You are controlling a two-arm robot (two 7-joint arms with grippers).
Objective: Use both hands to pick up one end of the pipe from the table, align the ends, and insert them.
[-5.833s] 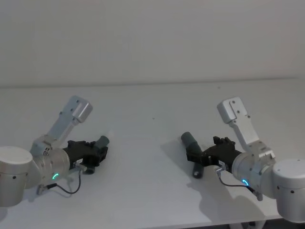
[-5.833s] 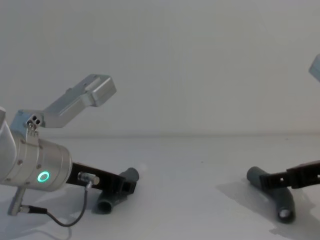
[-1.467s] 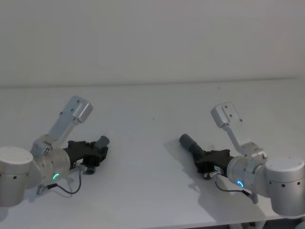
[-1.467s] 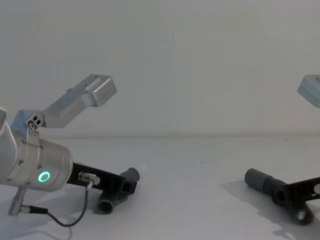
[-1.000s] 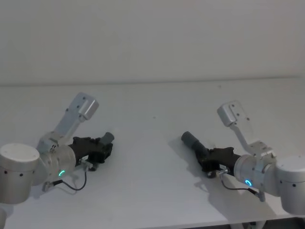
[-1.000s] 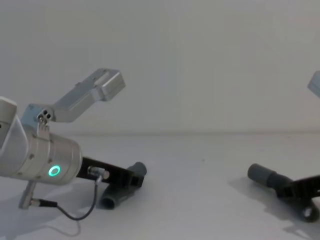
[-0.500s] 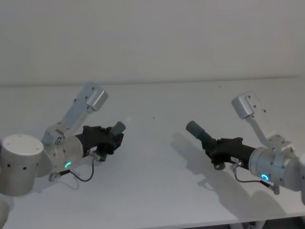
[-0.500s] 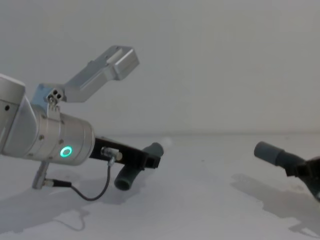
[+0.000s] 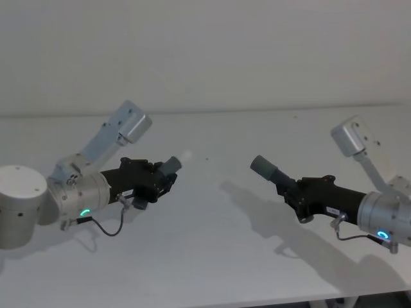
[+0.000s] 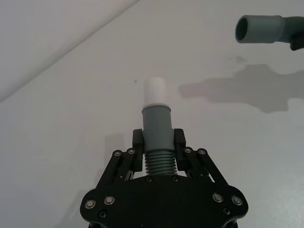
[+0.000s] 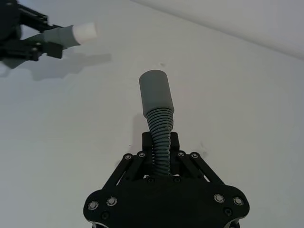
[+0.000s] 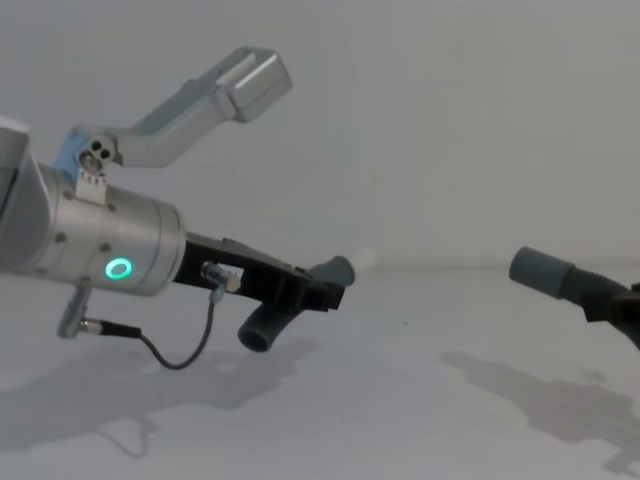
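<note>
White table [image 9: 212, 269] meets a bare wall [image 9: 205, 51]; left hand [image 9: 162, 176] grips the white-tipped piece [image 9: 171, 165], right hand [image 9: 287, 186] the socket piece [image 9: 263, 167], aloft.

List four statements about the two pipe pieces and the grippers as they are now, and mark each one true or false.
1. The left gripper is shut on the white-tipped piece. True.
2. The right gripper holds the socket piece by its ribbed part. True.
3. The two pieces are joined end to end. False: they are apart, with bare table between them.
4. Both pieces lie flat on the table. False: each is held above it, with its shadow on the surface below.
</note>
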